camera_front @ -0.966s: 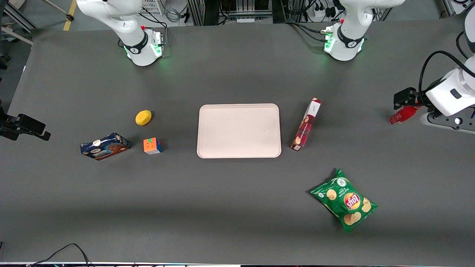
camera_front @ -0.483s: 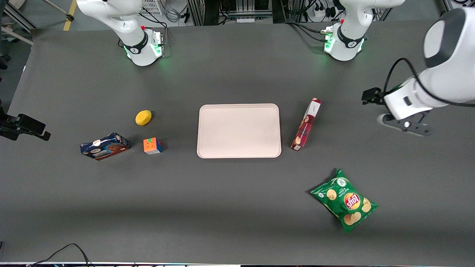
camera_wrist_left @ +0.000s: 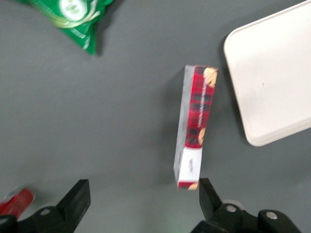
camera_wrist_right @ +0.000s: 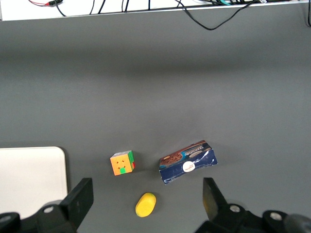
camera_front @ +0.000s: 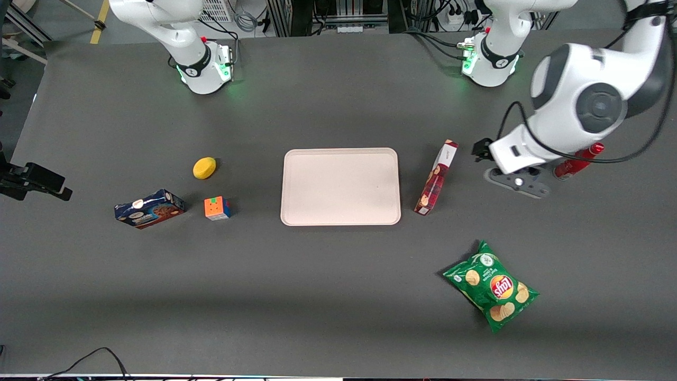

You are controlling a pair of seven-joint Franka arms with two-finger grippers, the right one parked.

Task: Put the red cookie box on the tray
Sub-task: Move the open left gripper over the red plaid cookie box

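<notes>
On the dark grey table in the front view, the slim red tartan cardboard cookie box (camera_front: 437, 178) stands on a long narrow edge just beside the large pale pinkish-beige tray (camera_front: 340, 186), apart from its rim, on the working arm's side. The left arm's gripper (camera_front: 514, 181) hangs near the box, between it and a red bottle (camera_front: 577, 161); a green chip bag (camera_front: 491, 286) lies nearer the camera.

In the left wrist view, the gripper's (camera_wrist_left: 141, 206) black fingers (camera_wrist_left: 77, 199) stand spread wide with nothing between them. The box (camera_wrist_left: 196, 125) shows its tartan face with cookie pictures, a grey side and a white end panel, lying close to the tray's (camera_wrist_left: 272, 82) rounded corner.

The risk, I judge, is tipping: balanced on its thin edge, the box could topple if one finger touches first, or slip from a grip taken too near one end.
</notes>
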